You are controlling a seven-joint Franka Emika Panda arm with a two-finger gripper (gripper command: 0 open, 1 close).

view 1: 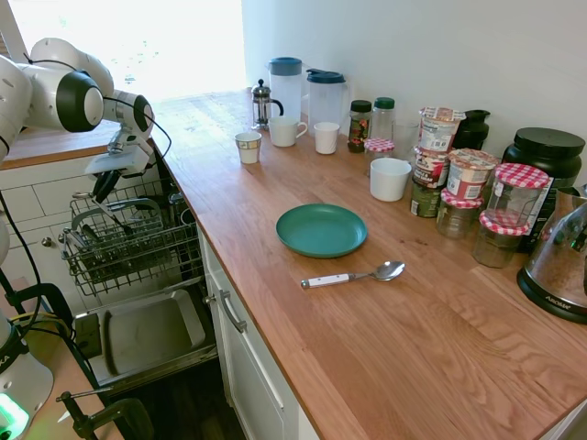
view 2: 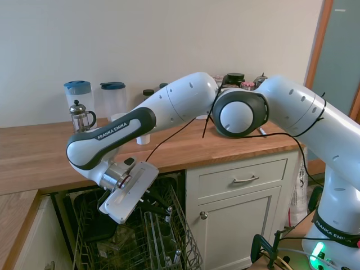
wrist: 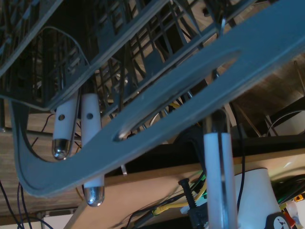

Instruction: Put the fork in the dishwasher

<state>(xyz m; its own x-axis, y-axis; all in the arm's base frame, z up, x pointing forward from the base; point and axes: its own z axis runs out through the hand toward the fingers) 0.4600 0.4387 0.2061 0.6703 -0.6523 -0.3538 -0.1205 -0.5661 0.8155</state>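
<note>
Hovering over the dishwasher's grey wire rack (view 1: 128, 243), white arm's gripper (view 1: 99, 188) w/ slim white-handled fork (wrist: 220, 181) below; jaw state unclear.

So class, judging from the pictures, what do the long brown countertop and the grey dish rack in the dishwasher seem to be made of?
Long brown countertop: looks like oiled or varnished wood, with visible grain and joined staves. Grey dish rack: appears to be coated metal wire, thin bars in an open grid, matte grey; the coating is likely plastic, but that is a guess.
</note>
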